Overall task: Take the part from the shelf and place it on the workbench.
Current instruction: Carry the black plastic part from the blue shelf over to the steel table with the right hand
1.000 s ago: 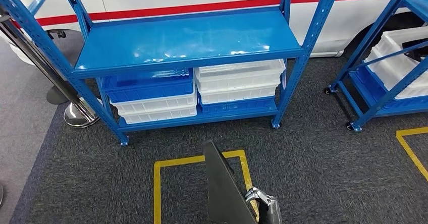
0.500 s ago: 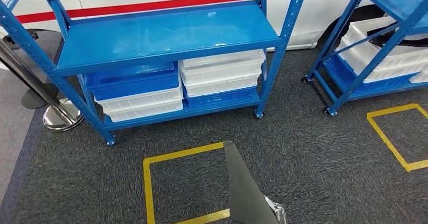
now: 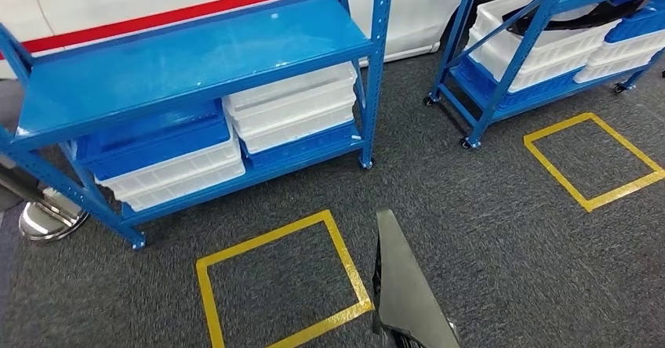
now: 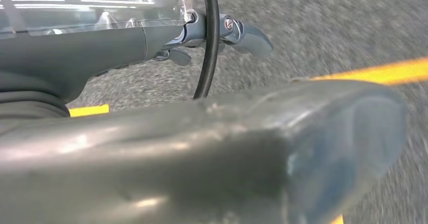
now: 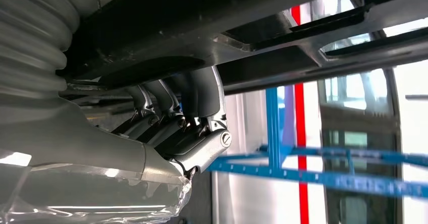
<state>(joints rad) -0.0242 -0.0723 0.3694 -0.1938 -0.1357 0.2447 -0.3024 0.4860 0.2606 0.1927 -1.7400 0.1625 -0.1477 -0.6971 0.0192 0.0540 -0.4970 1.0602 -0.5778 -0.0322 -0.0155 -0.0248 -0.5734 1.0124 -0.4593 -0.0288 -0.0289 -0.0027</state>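
The part (image 3: 405, 285) is a dark, flat, wedge-shaped panel. It stands up from the bottom edge of the head view, over the grey carpet and beside a yellow floor square (image 3: 263, 237). In the right wrist view my right hand (image 5: 176, 128) has its fingers (image 5: 151, 100) curled up against the underside of the black part (image 5: 202, 27), gripping it. My left hand (image 4: 222, 32) hangs over the carpet with its fingers stretched out and nothing in them. A thin black cable (image 4: 209, 42) crosses in front of it.
A blue shelf (image 3: 196, 58) stands ahead on the left, with white and blue bins (image 3: 290, 109) on its lower level. A second blue shelf (image 3: 510, 58) with bins is at the upper right, with another yellow square (image 3: 554, 172) before it. A chrome post base (image 3: 43, 219) sits far left.
The whole picture has slid left: the camera has turned right, bringing the second shelf and second yellow square further in. The part stays low in view; my right hand is still at the bottom edge.
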